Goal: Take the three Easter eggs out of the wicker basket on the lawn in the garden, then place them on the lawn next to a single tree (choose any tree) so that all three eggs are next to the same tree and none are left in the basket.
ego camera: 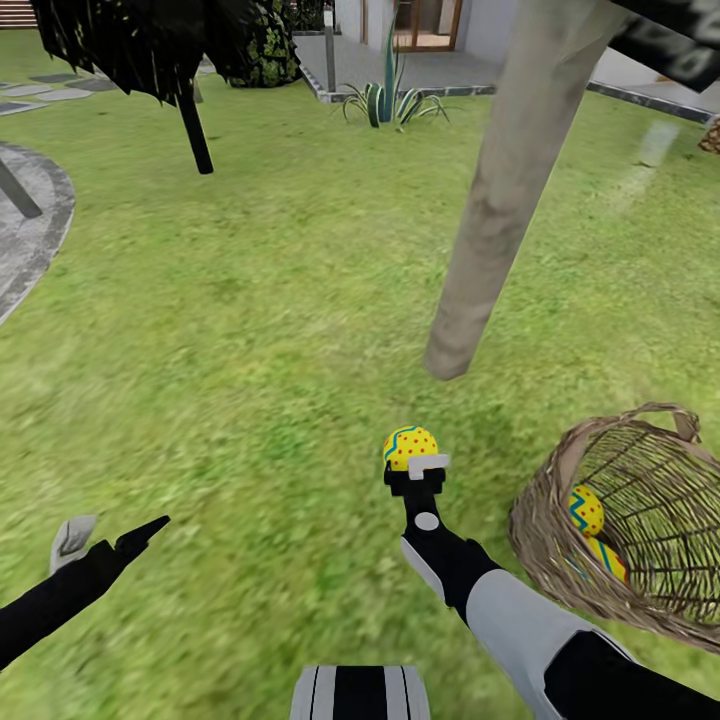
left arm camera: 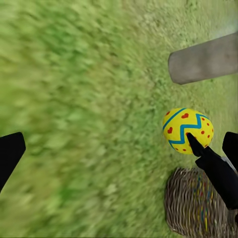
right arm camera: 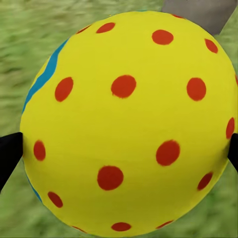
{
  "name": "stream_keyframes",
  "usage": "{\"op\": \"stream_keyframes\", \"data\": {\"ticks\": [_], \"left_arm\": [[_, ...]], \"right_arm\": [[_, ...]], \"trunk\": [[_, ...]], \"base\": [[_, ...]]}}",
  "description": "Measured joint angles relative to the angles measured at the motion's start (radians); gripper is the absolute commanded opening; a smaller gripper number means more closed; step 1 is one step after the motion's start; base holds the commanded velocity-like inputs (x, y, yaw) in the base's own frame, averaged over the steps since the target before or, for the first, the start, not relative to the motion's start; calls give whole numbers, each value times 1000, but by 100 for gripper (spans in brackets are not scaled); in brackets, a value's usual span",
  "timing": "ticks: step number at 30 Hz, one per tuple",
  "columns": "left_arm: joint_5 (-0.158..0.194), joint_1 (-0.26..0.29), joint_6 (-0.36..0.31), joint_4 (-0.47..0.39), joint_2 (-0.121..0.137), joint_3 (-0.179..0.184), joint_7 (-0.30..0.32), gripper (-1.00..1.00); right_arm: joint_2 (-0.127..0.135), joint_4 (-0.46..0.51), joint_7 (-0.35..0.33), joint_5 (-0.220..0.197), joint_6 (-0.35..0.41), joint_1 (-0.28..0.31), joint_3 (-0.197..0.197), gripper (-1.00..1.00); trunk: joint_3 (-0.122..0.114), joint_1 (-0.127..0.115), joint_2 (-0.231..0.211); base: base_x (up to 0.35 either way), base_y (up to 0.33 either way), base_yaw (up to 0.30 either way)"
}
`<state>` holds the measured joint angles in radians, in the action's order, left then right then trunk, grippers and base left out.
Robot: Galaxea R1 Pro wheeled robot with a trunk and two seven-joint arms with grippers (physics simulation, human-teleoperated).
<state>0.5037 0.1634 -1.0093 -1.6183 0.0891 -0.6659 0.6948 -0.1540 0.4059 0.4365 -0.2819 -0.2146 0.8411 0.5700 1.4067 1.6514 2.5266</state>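
Right gripper (ego camera: 418, 462) grips one egg (ego camera: 410, 446) — seemingly two in basket (ego camera: 560, 590).

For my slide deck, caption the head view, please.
Right gripper holds an egg near the tree; two remain in the basket.

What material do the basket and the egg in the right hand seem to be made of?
The basket looks like brown wicker: open-woven strands with gaps, matte. The egg held in the right hand looks smooth and hard with painted red dots and blue bands, perhaps plastic; the render leaves that open.

Wicker basket (ego camera: 560, 520) right of tree (ego camera: 500, 200), holding eggs (ego camera: 585, 510)
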Motion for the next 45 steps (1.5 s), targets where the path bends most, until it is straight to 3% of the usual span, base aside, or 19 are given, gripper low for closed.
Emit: {"op": "stream_keyframes", "data": {"ticks": [15,34,45], "left_arm": [[0,0,-4,0,1,2,-1,100],[0,0,-4,0,2,5,-2,100],[0,0,-4,0,3,2,-1,100]], "right_arm": [[6,0,-2,-3,-1,0,-1,-100],[9,0,-2,-4,-1,0,-2,-100],[9,0,-2,-3,1,0,-2,-100]], "trunk": [[0,0,0],[66,8,4],[66,8,4]], "base": [[17,0,0],[0,0,0],[0,0,0]]}}
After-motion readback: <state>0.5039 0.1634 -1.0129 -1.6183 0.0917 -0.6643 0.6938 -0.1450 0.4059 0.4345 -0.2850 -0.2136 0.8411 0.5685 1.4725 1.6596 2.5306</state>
